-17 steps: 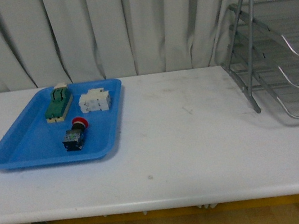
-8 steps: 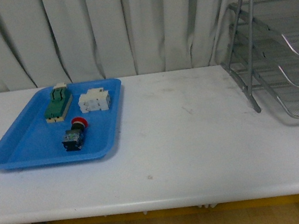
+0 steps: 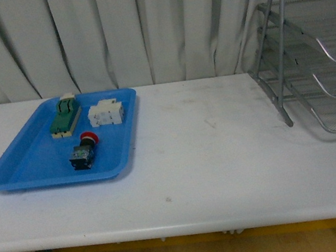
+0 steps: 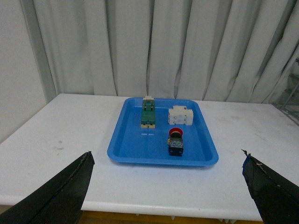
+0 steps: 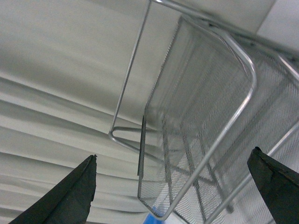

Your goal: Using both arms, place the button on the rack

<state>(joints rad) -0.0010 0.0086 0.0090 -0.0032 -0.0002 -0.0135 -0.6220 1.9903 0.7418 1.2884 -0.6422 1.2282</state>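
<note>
Seen from the front, the change is very slight. The tray (image 3: 27, 162), at the left of the frame, has its lower-left corner a touch further left than a second ago. I can make out no other shift since then.

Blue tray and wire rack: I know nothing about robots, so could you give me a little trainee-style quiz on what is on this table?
1. True or false: the button lies in the blue tray, apart from the rack.
2. How many parts lie in that tray? A two, B three, C five.
3. Fill in: the button's cap is ____.
Key: 1 true; 2 B; 3 red.
</note>
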